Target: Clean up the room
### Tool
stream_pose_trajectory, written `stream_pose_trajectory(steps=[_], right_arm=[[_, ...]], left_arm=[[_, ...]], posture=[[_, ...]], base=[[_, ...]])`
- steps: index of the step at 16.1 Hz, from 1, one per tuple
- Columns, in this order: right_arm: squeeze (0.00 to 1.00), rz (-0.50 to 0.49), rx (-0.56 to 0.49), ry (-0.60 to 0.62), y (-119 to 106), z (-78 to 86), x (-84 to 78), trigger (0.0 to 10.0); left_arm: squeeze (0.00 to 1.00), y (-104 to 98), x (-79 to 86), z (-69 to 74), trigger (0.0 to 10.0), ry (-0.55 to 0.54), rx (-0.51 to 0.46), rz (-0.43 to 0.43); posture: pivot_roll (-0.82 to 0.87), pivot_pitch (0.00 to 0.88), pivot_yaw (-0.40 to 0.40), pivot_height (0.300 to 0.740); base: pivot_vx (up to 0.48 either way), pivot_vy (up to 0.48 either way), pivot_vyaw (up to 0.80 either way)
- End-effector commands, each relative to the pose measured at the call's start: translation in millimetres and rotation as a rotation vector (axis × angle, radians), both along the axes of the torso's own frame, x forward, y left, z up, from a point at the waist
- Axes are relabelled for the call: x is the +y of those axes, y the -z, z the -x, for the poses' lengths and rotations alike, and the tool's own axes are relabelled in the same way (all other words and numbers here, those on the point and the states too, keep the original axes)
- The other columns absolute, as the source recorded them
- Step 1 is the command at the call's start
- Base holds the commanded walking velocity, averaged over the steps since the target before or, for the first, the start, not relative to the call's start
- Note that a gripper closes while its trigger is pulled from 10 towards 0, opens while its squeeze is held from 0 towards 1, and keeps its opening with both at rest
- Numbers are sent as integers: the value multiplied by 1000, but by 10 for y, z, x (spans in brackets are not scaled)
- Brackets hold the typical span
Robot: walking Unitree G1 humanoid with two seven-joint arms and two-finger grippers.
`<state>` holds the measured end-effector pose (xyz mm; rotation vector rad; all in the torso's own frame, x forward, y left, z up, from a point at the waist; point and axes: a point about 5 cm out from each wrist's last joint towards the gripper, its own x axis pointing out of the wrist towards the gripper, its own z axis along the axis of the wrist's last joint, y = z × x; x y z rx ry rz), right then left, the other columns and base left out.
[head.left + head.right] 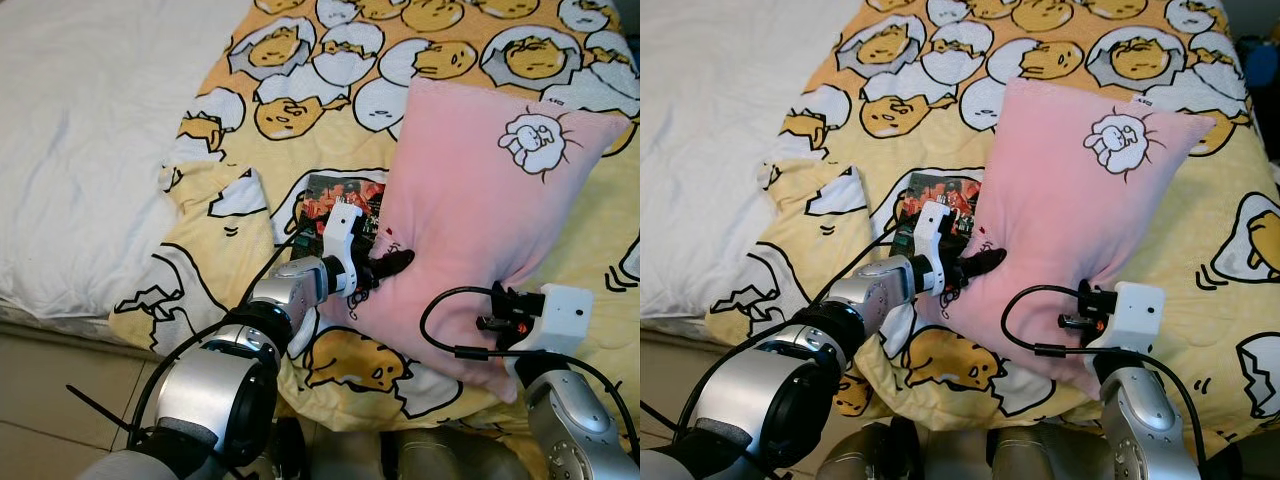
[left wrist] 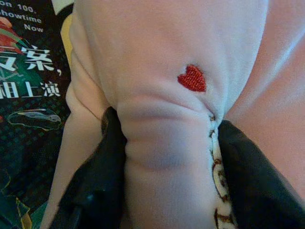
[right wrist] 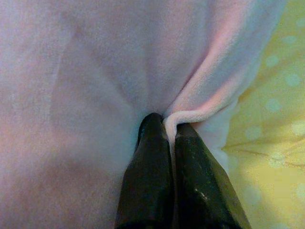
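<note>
Bed [image 1: 70, 150], yellow egg-print blanket [image 1: 300, 120], pink pillow [image 1: 480, 210]

The pink pillow [image 1: 480, 210] covers part of the magazine [image 1: 335, 200] beneath it; we can read some of its print.

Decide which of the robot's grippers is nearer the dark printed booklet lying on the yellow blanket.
Left. The left gripper pinches the pink fleece pillow's edge right beside the dark printed booklet. The right gripper clamps the pillow's far lower edge, the pillow between it and the booklet.

Right gripper [image 3: 171, 125] jaws pinching pink pillow [image 3: 95, 62] edge; yellow blanket [image 3: 271, 143] beside.
</note>
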<state>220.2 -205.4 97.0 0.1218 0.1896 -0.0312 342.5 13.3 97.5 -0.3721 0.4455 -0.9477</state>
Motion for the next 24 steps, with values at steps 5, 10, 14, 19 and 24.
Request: stream_pose_trajectory(steps=[5, 10, 14, 19, 24], right_arm=[[90, -56, 73, -62, 152, 40, 183, 0], [90, -68, 87, -74, 206, 70, 246, 0], [90, -69, 92, -89, 213, 41, 279, 0], [90, -80, 98, -95, 254, -10, 293, 0], [82, -70, 110, -119, 281, -26, 284, 0]], left_arm=[[0, 313, -257, 315, 0, 69, 155, 7], [0, 324, -204, 293, 0, 25, 166, 31], [0, 315, -185, 279, 0, 2, 177, 65], [0, 317, -139, 247, 0, -46, 157, 60], [0, 367, -135, 278, 0, -76, 187, 80]], posture=[[-215, 307, 109, 731], [-206, 291, 105, 731], [-202, 282, 95, 731], [-192, 256, 91, 731], [-193, 245, 68, 731]], base=[[0, 0, 0], [0, 0, 0], [0, 0, 0], [0, 0, 0], [0, 0, 0]])
